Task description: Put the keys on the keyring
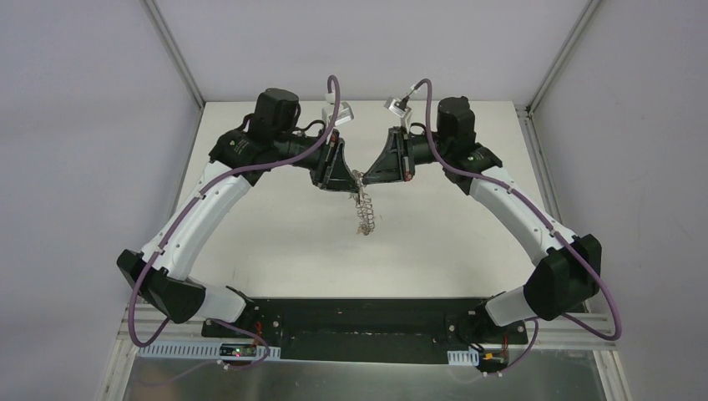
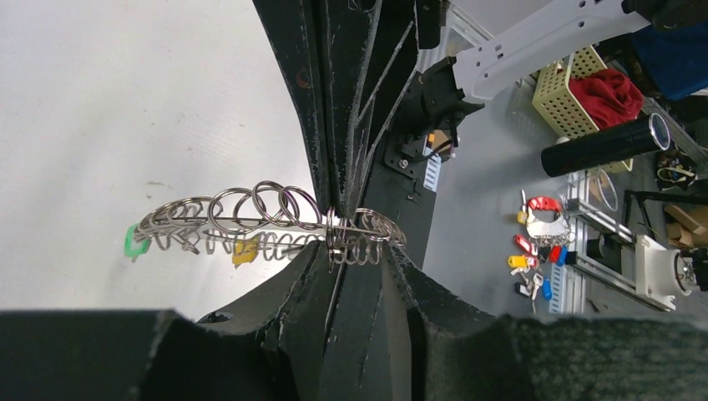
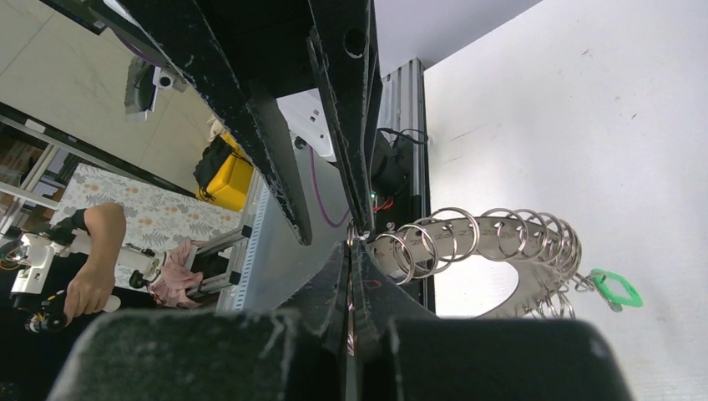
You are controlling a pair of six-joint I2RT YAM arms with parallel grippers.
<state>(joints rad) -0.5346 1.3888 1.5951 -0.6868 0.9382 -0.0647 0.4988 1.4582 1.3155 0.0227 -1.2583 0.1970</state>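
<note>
The keyring hangs as a grey band fringed with wire rings, above the white table. Both grippers meet at its top end. My right gripper is shut, a small ring of the keyring pinched at its tips. My left gripper faces it with its jaws a little apart. The keyring crosses that gap, and I cannot tell whether the pads touch it. A green key and a yellow-orange key hang from the loop's rings. The green key also shows in the right wrist view.
Off the table's near edge stand a yellow basket with a red cloth, a black cylinder and a bunch of coloured key tags. A person's arm shows beyond the aluminium frame rail.
</note>
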